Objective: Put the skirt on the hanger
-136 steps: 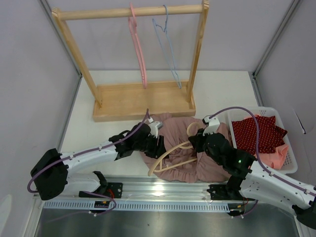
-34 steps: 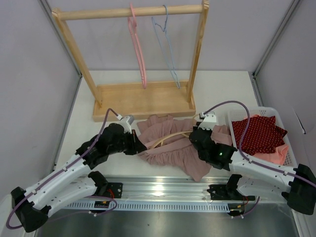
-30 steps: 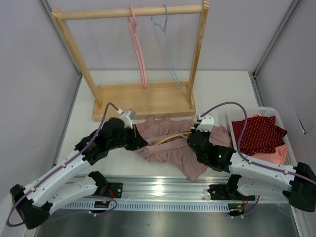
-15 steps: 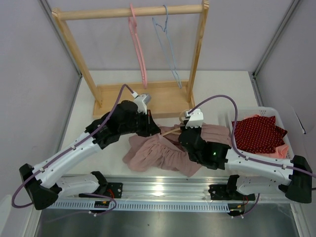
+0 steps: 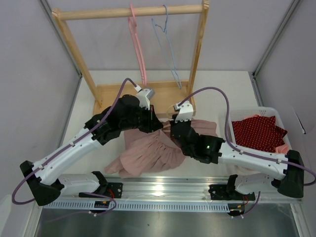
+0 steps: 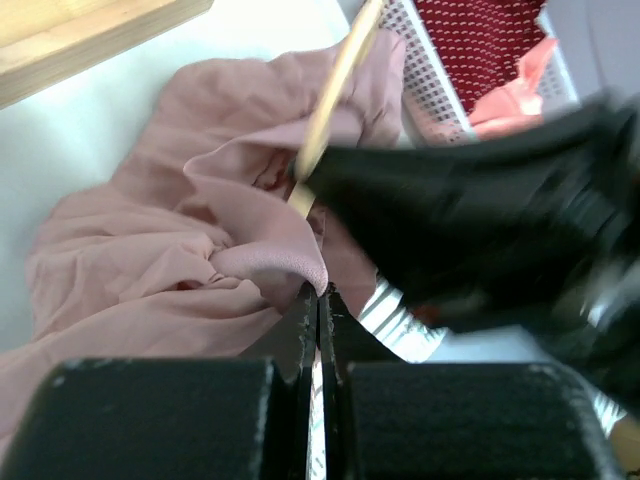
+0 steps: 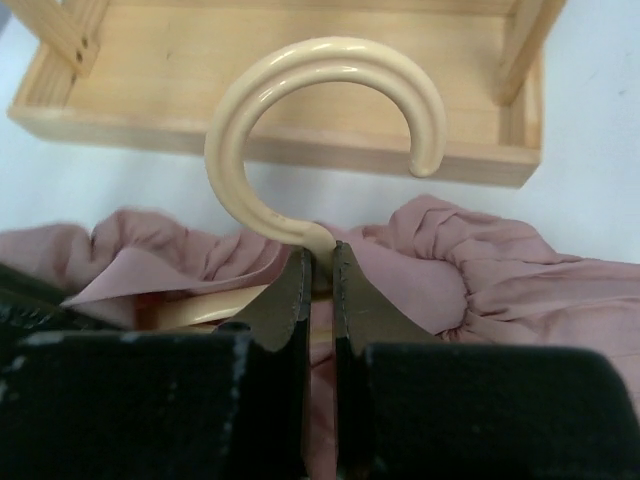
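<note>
The pink skirt (image 5: 148,155) hangs bunched between both arms just in front of the rack, its lower part spread on the table. My left gripper (image 5: 157,126) is shut on a fold of the skirt (image 6: 150,250), pinched at the fingertips (image 6: 322,292). My right gripper (image 5: 172,129) is shut on the neck of the cream wooden hanger, right below its hook (image 7: 330,48). One hanger arm (image 6: 335,95) runs into the cloth. The skirt (image 7: 480,260) lies gathered on both sides of the neck. From above, the hanger is mostly hidden by the arms.
The wooden rack (image 5: 143,98) stands just behind the grippers, its base tray (image 7: 300,150) close to the hook. A pink hanger (image 5: 138,49) and a blue wire hanger (image 5: 168,47) hang on its bar. A white basket (image 5: 261,108) with red dotted cloth (image 5: 256,133) sits right.
Both arms have risen and moved back toward the rack, carrying skirt and hanger. The skirt has come off the table's middle and now drapes down to the front left.
</note>
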Motion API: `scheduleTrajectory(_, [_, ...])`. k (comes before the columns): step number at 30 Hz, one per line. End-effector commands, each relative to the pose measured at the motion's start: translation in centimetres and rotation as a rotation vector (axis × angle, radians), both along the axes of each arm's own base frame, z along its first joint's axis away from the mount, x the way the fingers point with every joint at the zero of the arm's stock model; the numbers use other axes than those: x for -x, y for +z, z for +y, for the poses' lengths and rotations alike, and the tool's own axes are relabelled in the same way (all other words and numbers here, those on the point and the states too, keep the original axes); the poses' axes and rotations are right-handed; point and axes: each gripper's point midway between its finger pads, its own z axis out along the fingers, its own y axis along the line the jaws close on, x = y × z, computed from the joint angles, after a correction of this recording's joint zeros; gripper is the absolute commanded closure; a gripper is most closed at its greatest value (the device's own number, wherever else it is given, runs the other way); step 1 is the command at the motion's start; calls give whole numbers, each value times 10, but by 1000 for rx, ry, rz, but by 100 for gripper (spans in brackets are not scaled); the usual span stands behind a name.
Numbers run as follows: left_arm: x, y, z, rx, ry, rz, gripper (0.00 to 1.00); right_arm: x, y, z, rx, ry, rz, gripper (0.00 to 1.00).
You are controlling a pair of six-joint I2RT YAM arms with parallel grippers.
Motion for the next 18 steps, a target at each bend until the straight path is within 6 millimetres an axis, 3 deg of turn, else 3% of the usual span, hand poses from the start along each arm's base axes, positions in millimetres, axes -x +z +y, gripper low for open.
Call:
scheduleTrajectory(1, [-6, 13, -1, -10, 1, -64, 100, 19, 21, 28, -62, 70, -11, 100])
scheduleTrajectory(4, [-5, 18, 2, -10, -2, -80, 100, 27, 51, 29, -86, 97, -43, 100])
scheduleTrajectory(5, [-4, 24, 2, -2, -6, -91, 100, 30, 52, 30, -93, 104, -43, 100])
scheduleTrajectory(6, [-2, 26, 4, -6, -10, -92, 100, 31, 47, 31, -100, 111, -34, 100])
scheduleTrajectory(7, [-2, 30, 6, -10, -6, -109, 100, 31, 27, 32, -87, 111, -20, 100])
scheduleTrajectory(9, [-1, 31, 12, -24, 2, -121, 100, 30, 8, 35, -79, 111, 29, 100])
scheduleTrajectory(10, [-2, 28, 14, -44, -6, -128, 97, 32, 5, 38, -76, 111, 36, 100])
scheduleTrajectory(13, [-3, 16, 17, -97, -19, -126, 94, 35, 27, 37, -84, 105, -10, 100])
scheduleTrajectory(14, [-1, 15, 17, -100, -31, -125, 92, 34, 41, 36, -89, 103, -28, 100])
scheduleTrajectory(17, [4, 29, 15, -54, -73, -183, 74, 30, 53, 25, -64, 74, -57, 100])
scheduleTrajectory(18, [5, 33, 15, -45, -92, -209, 63, 30, 54, 24, -63, 70, -60, 100])
